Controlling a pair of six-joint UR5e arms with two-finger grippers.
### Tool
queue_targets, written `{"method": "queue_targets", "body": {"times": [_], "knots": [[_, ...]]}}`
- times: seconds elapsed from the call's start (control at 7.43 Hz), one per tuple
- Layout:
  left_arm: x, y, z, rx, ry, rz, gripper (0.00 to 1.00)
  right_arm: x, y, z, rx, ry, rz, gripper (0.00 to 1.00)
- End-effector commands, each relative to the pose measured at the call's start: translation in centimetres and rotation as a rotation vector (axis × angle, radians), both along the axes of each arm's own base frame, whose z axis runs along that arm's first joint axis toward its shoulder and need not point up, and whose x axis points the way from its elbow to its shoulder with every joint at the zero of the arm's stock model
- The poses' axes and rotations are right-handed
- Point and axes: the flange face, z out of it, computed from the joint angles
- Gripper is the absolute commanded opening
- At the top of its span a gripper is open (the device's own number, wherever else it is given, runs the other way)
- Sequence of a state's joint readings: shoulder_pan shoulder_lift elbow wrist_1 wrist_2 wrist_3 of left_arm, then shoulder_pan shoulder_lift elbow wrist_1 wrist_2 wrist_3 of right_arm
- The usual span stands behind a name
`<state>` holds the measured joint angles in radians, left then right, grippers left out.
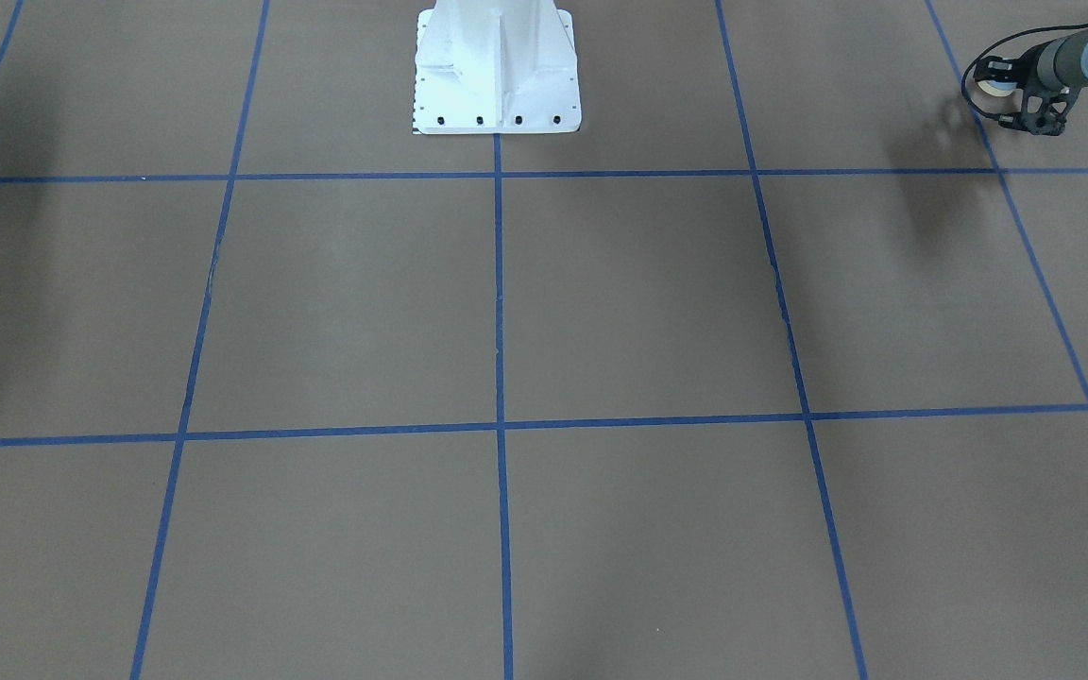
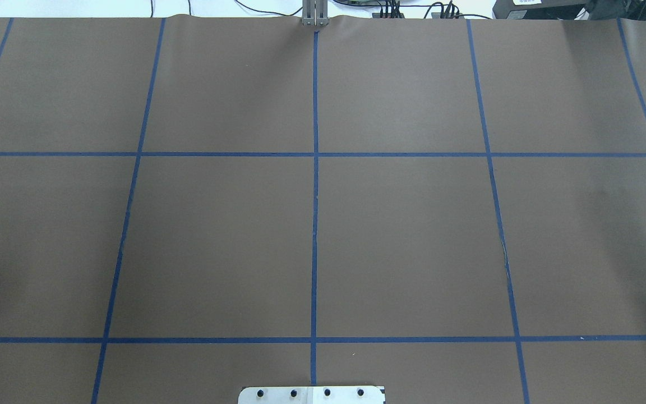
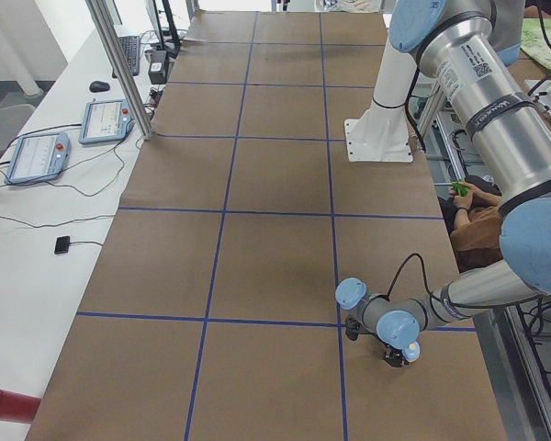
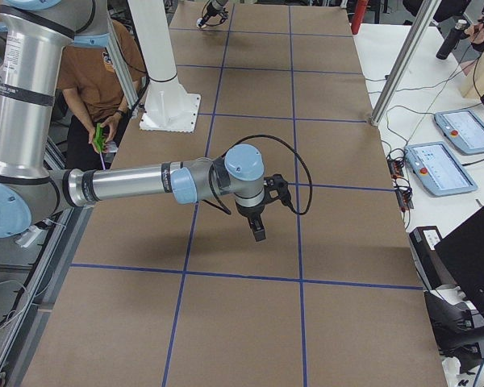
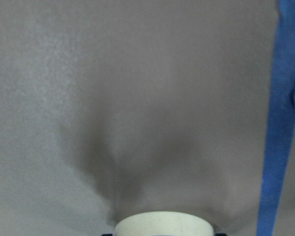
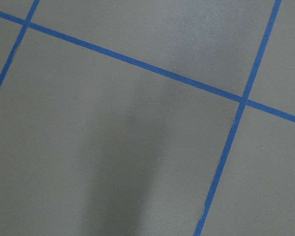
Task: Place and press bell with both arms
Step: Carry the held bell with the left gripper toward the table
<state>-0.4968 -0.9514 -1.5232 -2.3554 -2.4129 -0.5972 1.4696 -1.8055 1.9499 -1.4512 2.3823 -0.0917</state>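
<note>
My left gripper [image 1: 990, 83] is low over the brown table near its left end, close to the robot's side. It is closing on the bell [image 1: 997, 87], whose cream base ring shows between the black fingers. In the left wrist view the cream ring [image 5: 162, 223] sits at the bottom edge, just above the paper beside a blue tape line. The left gripper also shows in the exterior left view [image 3: 399, 356]. My right gripper [image 4: 258, 230] shows only in the exterior right view, pointing down above the table with nothing visible in it. It is open.
The white bolted pedestal [image 1: 497, 76] stands at the middle of the robot's side. Blue tape lines [image 2: 314, 224] grid the brown table cover. A seated person [image 4: 105, 89] is beside the pedestal. Control tablets [image 3: 37, 156] lie on the white side bench.
</note>
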Motion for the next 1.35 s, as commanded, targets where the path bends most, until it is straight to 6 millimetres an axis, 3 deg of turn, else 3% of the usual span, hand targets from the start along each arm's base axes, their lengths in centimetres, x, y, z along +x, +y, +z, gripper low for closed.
{"method": "queue_targets", "body": {"times": [0.0, 0.4, 0.94, 1.21], "knots": [[-1.4, 1.2, -0.7, -0.021, 0.032, -0.025, 0.22, 0.0, 0.0, -0.1, 0.002, 0.0, 0.001, 1.0], [-0.5, 1.0, -3.5, -0.028, 0.11, -0.103, 0.17, -0.1, -0.1, -0.1, -0.001, -0.002, 0.0, 1.0], [4.6, -1.4, -15.3, -0.046, 0.221, -0.219, 0.16, -0.1, 0.1, 0.3, -0.018, -0.006, -0.002, 1.0], [5.7, -1.7, -17.5, -0.059, 0.245, -0.227, 0.16, -0.1, 0.1, 0.4, -0.022, -0.009, -0.002, 1.0]]}}
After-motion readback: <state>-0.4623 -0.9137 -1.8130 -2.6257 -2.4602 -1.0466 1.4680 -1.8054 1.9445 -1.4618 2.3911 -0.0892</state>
